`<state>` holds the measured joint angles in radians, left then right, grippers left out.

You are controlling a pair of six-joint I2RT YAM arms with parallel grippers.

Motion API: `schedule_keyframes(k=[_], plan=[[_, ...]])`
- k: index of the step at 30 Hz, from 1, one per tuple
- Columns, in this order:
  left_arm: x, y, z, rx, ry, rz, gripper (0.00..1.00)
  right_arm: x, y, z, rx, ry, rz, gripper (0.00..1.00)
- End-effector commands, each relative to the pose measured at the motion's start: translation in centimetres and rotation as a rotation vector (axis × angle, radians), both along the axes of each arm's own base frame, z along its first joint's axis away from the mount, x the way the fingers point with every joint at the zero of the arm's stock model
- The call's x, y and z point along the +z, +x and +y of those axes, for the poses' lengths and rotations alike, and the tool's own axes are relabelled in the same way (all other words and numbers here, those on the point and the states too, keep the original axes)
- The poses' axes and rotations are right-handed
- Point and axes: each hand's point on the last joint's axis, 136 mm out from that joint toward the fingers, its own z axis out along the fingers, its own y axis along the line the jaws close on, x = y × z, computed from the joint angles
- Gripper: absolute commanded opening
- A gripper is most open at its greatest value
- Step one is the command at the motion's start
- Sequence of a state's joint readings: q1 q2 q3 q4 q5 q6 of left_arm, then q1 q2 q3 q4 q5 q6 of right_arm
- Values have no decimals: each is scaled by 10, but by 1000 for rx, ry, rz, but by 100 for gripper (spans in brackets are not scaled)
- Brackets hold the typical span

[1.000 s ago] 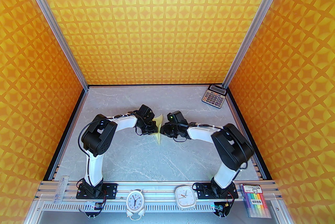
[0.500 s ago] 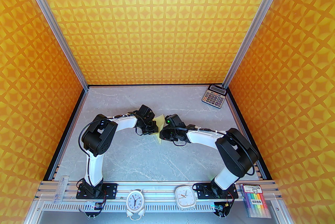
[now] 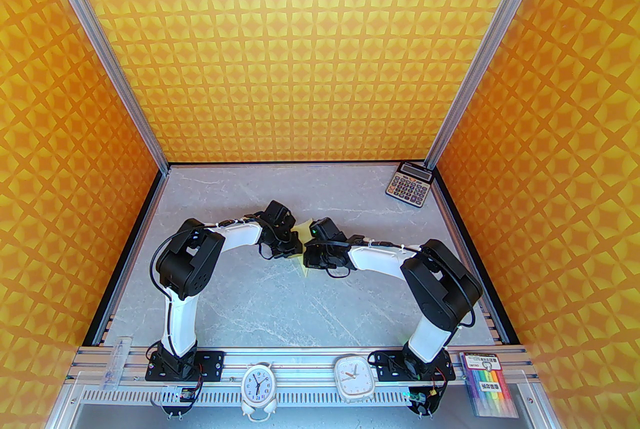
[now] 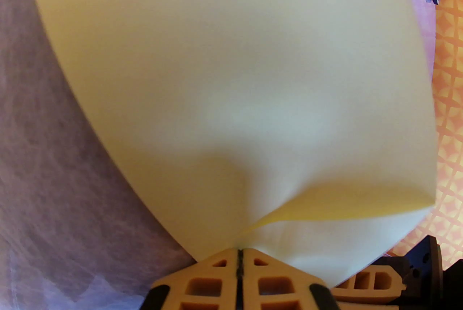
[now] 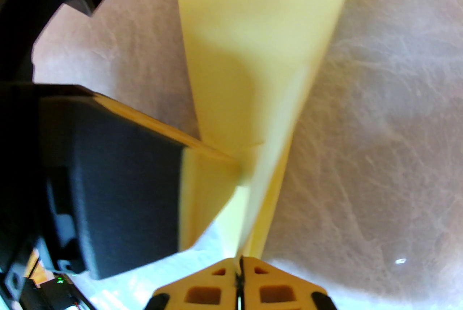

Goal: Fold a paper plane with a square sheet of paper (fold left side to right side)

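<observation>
The pale yellow sheet of paper (image 3: 303, 236), folded into layered flaps with a point toward the near side, is held up over the middle of the table. My left gripper (image 3: 297, 249) is shut on the sheet's left edge. In the left wrist view the paper (image 4: 231, 84) bulges up from the closed left gripper (image 4: 239, 258). My right gripper (image 3: 307, 253) meets it from the right and is shut on a lower fold. The right wrist view shows the paper (image 5: 260, 30) rising from the closed right gripper (image 5: 240, 265), with a left fingertip (image 5: 202, 149) pinching it from the side.
A grey calculator (image 3: 408, 184) lies at the table's back right corner. On the front rail stand a round clock (image 3: 257, 387) and a square clock (image 3: 354, 377). A pack of coloured markers (image 3: 487, 389) lies at the far right of it.
My right arm has swung left and nearer to the left gripper, and its jaws have closed on the paper. The left arm has held still with the paper.
</observation>
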<state>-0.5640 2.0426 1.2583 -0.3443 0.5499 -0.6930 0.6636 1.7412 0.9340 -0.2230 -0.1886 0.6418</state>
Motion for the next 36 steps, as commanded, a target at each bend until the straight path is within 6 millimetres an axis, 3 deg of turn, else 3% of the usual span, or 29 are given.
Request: schedule_keyframes(k=[1, 7, 16, 28, 34, 36], plan=[[-18, -8, 4, 32, 36, 56, 11, 2, 2, -4, 28, -88, -34, 7], [-5, -3, 2, 40, 18, 27, 12, 8, 3, -1, 70, -143, -72, 7], [-18, -7, 5, 49, 28, 46, 8, 0, 0, 9, 103, -183, -51, 6], [-18, -7, 5, 47, 29, 47, 8, -15, -5, 9, 108, -190, -15, 7], [-18, -7, 4, 43, 30, 46, 8, -9, -4, 9, 106, -187, -26, 8], [-19, -7, 4, 42, 31, 47, 8, -4, -2, 10, 106, -182, -35, 14]])
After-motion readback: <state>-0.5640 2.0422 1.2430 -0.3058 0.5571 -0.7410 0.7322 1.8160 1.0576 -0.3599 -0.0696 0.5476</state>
